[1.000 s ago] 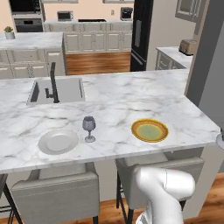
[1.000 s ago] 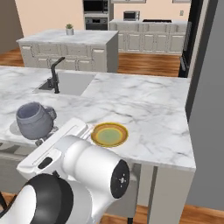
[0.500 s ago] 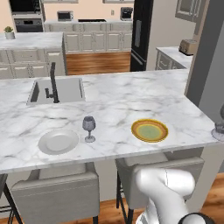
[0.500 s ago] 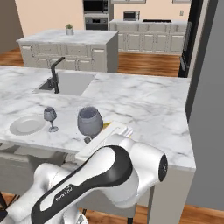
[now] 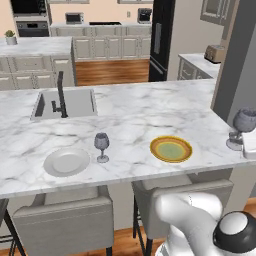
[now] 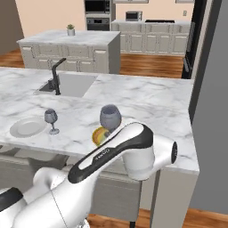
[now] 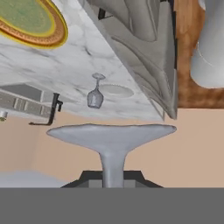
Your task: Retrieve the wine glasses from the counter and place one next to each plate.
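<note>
We see the white plate (image 5: 66, 162) on the left of the marble island (image 5: 130, 112), near edge, with one wine glass (image 5: 101, 144) upright just right of it, apart from it. Further right sits the yellow-rimmed plate (image 5: 171, 149); in the right base view the arm hides most of it (image 6: 99, 135). At the far right the second wine glass (image 5: 243, 122) is upright, its foot half cut off behind the white hand. In the hand view the gripper (image 7: 113, 177) has its jaws clamped on this glass's stem, foot (image 7: 111, 134) looming, fingertips mostly hidden.
</note>
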Controlling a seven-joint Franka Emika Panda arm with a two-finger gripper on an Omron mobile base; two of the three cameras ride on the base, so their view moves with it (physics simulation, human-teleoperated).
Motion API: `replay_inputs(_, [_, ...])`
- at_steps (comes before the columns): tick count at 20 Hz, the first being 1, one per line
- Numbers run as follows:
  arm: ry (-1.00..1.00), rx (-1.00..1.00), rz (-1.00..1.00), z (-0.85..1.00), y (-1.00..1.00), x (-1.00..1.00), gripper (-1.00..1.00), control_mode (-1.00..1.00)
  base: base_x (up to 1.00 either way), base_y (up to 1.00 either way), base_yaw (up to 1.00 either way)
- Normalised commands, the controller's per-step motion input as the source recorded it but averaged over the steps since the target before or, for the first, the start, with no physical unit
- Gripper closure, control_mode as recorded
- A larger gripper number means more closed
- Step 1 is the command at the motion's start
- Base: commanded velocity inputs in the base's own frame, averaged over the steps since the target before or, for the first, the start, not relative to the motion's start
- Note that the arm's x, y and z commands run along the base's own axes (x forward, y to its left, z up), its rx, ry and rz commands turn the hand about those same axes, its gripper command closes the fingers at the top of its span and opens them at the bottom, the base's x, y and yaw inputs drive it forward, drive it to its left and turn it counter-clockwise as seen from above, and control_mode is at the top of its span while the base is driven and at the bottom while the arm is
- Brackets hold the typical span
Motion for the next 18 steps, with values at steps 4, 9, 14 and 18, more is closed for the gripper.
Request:
replay_inputs(4, [0.02,0.00,0.00,-0.35,-0.07,0.80,1.00,-1.00,0.00,0.00,0.00])
replay_inputs(9, [0.00,-0.03,0.00,-0.48,-0.22,0.55,1.00,-1.00,0.00,0.00,0.00])
replay_inputs(14, [0.00,-0.02,0.00,-0.51,-0.27,0.48,1.00,-1.00,0.00,0.00,0.00])
replay_inputs(18, [0.00,0.00,0.00,-0.41,-0.18,0.48,1.00,-1.00,0.00,0.00,0.00])
